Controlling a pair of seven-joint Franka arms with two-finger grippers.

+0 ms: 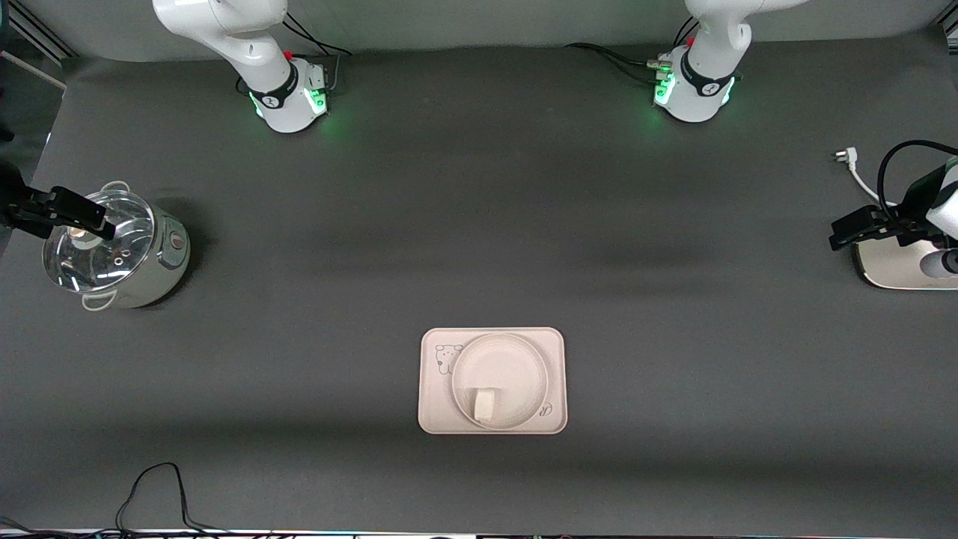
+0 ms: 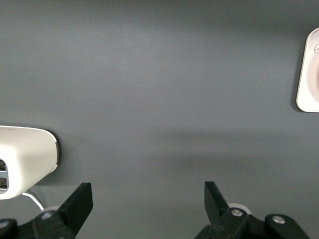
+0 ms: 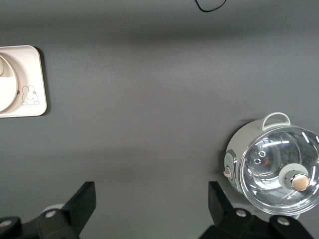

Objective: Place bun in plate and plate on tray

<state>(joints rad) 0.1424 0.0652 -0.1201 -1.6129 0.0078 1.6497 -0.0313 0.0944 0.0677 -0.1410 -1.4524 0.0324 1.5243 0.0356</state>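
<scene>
At table ends, both end effectors [image 1: 842, 232] [image 1: 93, 221] wide open, empty; tray [image 2: 306, 74] cut off in wrist views.

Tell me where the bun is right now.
In the front view, the bun lies in the plate, on the part nearest the camera; the plate sits on the tray.

No word, number or brand name could be read anywhere. The tray [image 1: 430, 382] carried the only printing: a small rabbit cartoon in line drawing at its corner toward the right arm's end, farther from the front camera, and a tiny curly mark at the nearer corner toward the left arm's end, too small to make out. In the right wrist view a little rabbit drawing stood on one corner of the tray [image 3: 36, 74].
</scene>
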